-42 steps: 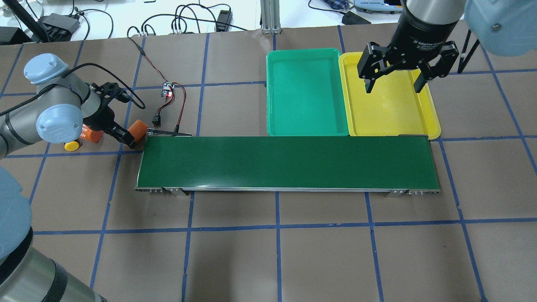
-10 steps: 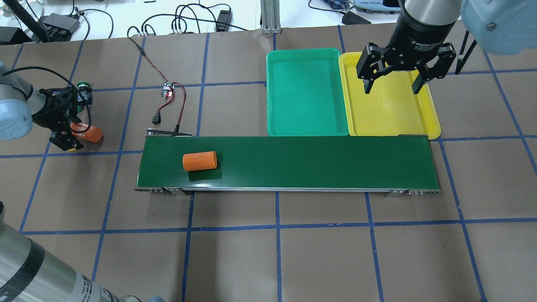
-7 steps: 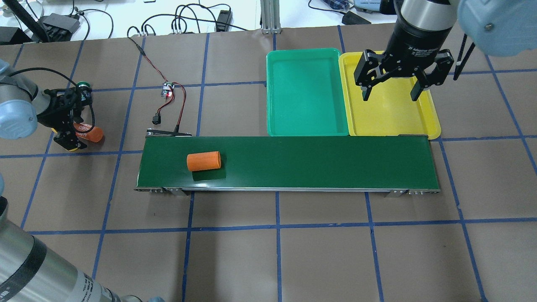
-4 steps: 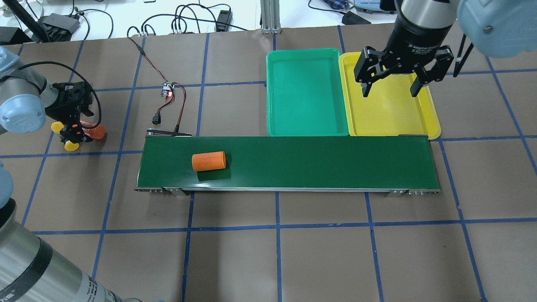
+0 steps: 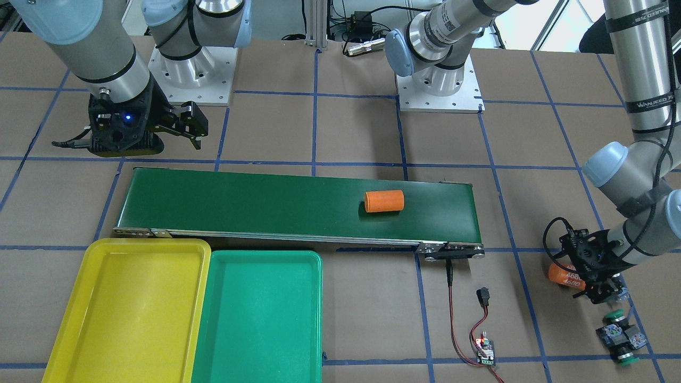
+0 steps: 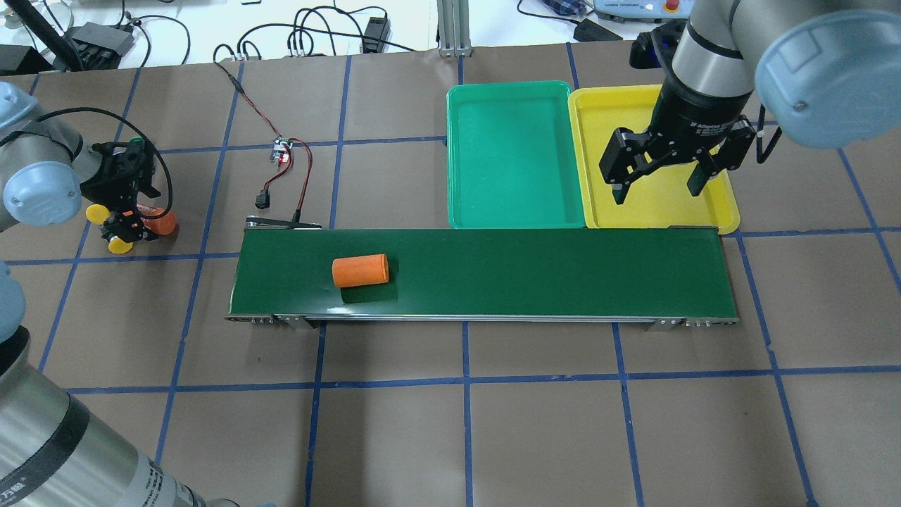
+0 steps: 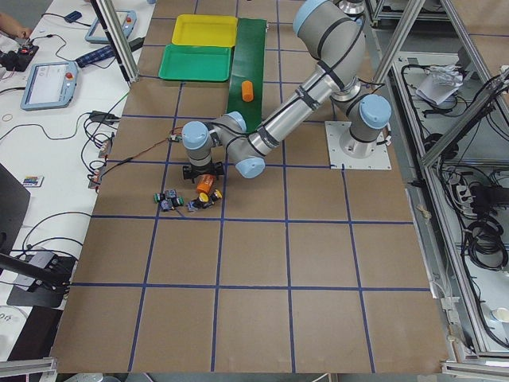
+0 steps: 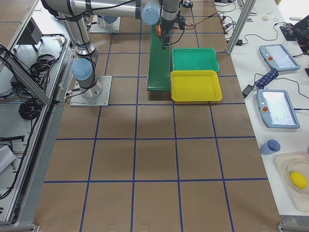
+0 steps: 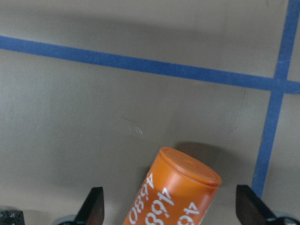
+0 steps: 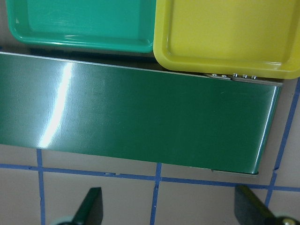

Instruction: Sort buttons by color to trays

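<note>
Two yellow-capped buttons [image 6: 96, 213] [image 6: 118, 245] lie by my left gripper [image 6: 123, 211] at the table's left end. A green-capped button [image 6: 134, 143] shows behind it, and two green buttons [image 5: 614, 319] [image 5: 628, 357] show in the front view. My left gripper [image 9: 171, 206] is open, low over the table, its fingers on either side of an orange "4680" cylinder [image 9: 178, 197]. The green tray [image 6: 517, 155] and yellow tray [image 6: 721, 197] hold nothing. My right gripper [image 6: 658, 186] is open and empty above the yellow tray's belt-side edge.
A plain orange cylinder [image 6: 360, 270] lies on its side on the long dark-green conveyor belt [image 6: 528, 274], left of its middle. A small circuit board with red and black wires [image 6: 283, 156] lies behind the belt's left end. Blue tape lines cross the brown table.
The orange cylinder, earlier in my left gripper's fingers, now lies on the belt and drifts right. My right gripper has moved from over the yellow tray toward the belt. My left gripper has settled over the 4680 cylinder.
</note>
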Controlling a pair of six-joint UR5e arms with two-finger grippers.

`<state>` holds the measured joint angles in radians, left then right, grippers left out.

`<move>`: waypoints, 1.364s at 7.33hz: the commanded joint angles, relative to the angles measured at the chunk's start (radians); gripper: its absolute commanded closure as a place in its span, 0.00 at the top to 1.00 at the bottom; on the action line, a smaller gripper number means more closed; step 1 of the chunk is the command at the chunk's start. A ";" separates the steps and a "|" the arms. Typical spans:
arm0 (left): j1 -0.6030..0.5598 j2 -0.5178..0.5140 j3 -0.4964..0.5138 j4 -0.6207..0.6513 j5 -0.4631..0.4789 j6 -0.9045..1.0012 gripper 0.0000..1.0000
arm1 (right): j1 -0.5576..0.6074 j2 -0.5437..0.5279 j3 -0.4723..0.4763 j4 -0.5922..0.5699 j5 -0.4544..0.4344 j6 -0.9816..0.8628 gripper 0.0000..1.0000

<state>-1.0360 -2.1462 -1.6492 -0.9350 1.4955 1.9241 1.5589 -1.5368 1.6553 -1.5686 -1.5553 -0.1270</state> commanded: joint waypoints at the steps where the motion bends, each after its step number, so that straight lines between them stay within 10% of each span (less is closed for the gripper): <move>1: 0.002 -0.015 0.000 0.001 -0.056 -0.005 0.85 | -0.032 -0.037 0.119 -0.092 -0.002 -0.139 0.99; 2: 0.014 -0.014 -0.014 -0.004 -0.060 -0.011 0.40 | -0.064 -0.066 0.183 -0.125 0.004 -0.187 0.96; 3: 0.027 -0.017 -0.003 -0.014 -0.054 -0.016 0.42 | -0.103 -0.078 0.249 -0.205 0.001 -0.274 0.96; 4: 0.021 0.009 -0.003 -0.045 -0.052 -0.022 0.69 | -0.132 -0.085 0.297 -0.255 0.003 -0.325 0.96; 6: 0.027 0.009 0.000 -0.051 -0.055 -0.019 0.54 | -0.141 -0.091 0.345 -0.292 0.004 -0.371 0.93; 8: 0.024 0.015 0.000 -0.053 -0.058 -0.017 0.00 | -0.143 -0.091 0.353 -0.332 0.011 -0.596 0.93; 10: 0.017 0.026 -0.001 -0.057 -0.055 -0.017 0.00 | -0.166 -0.091 0.411 -0.463 0.015 -0.922 0.92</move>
<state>-1.0154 -2.1258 -1.6498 -0.9913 1.4383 1.9066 1.4091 -1.6274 2.0287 -1.9442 -1.5423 -0.8447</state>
